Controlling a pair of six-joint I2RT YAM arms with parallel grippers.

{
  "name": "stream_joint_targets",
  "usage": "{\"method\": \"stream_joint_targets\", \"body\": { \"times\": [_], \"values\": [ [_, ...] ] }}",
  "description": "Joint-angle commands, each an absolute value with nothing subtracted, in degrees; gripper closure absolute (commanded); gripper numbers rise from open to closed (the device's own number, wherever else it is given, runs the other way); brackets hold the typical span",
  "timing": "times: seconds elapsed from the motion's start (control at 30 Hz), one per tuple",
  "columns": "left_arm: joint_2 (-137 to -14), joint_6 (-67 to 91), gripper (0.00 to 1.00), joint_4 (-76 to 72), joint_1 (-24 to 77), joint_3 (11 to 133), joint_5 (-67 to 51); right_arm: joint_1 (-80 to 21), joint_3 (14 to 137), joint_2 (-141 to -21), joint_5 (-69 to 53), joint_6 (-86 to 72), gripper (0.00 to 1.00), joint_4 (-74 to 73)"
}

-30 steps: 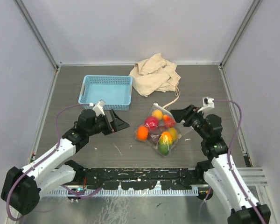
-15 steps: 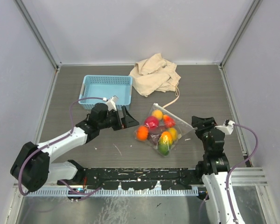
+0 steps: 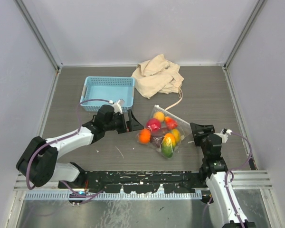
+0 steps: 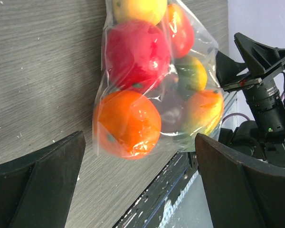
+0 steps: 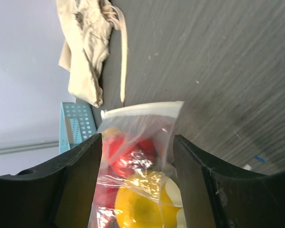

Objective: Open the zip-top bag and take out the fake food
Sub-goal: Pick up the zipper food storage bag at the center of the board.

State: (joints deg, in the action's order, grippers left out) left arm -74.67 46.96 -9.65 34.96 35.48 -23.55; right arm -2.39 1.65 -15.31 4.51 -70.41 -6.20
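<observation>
Now left claw (image 3: 134, 124) apart beside zip-top bag (image 3: 162, 134); right claw (image 3: 194, 133) apart, flanking opposite side.

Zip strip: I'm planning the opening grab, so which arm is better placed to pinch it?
Probably right. The right gripper is open with the zip strip straight ahead of it. The left gripper, also open, faces the side of the bag by the orange.

We log this as a robotics lab cell: pale panels (image 3: 142, 28) wall in a grey wood-grain table (image 3: 209, 95) on three sides, joined by aluminium struts (image 3: 38, 33). Left arm (image 3: 69, 141) and right arm (image 3: 223, 185), trailing purple cables, sit bolted at its near edge.
</observation>
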Motion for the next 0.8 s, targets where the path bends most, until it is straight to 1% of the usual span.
{"method": "stream_joint_targets", "body": {
  "times": [0.0,0.2,0.37,0.47,0.53,0.63,0.67,0.77],
  "values": [
    [-76.4,46.4,0.01,-14.2,35.7,36.9,-24.8,-2.0,-3.3,-20.3,0.5,-73.9,0.34,1.2],
    [-77.1,46.7,0.01,-14.4,36.3,37.2,-24.4,-1.7,0.0,-31.8,-0.4,-70.1,0.34,5.2],
    [-77.0,46.8,0.02,-14.4,36.5,37.1,-24.1,-0.3,-0.6,-40.1,-2.0,-70.8,0.35,14.6],
    [-76.6,46.8,0.02,-14.2,36.5,36.8,-23.8,0.8,-1.8,-43.5,-3.1,-71.0,0.38,21.3],
    [-76.2,46.5,0.02,-13.7,36.5,36.5,-23.7,1.6,-2.4,-45.4,-4.0,-70.8,0.44,24.5],
    [-75.0,46.0,0.01,-12.8,36.6,36.0,-23.4,2.2,-2.9,-47.0,-5.8,-70.1,0.57,28.4],
    [-74.4,45.7,0.01,-12.6,36.5,35.9,-23.2,2.3,-3.0,-47.4,-6.5,-69.8,0.64,29.2],
    [-72.3,45.3,0.01,-12.2,36.6,35.0,-22.7,2.7,-2.9,-47.4,-8.0,-68.6,0.78,31.7]
  ]
}}
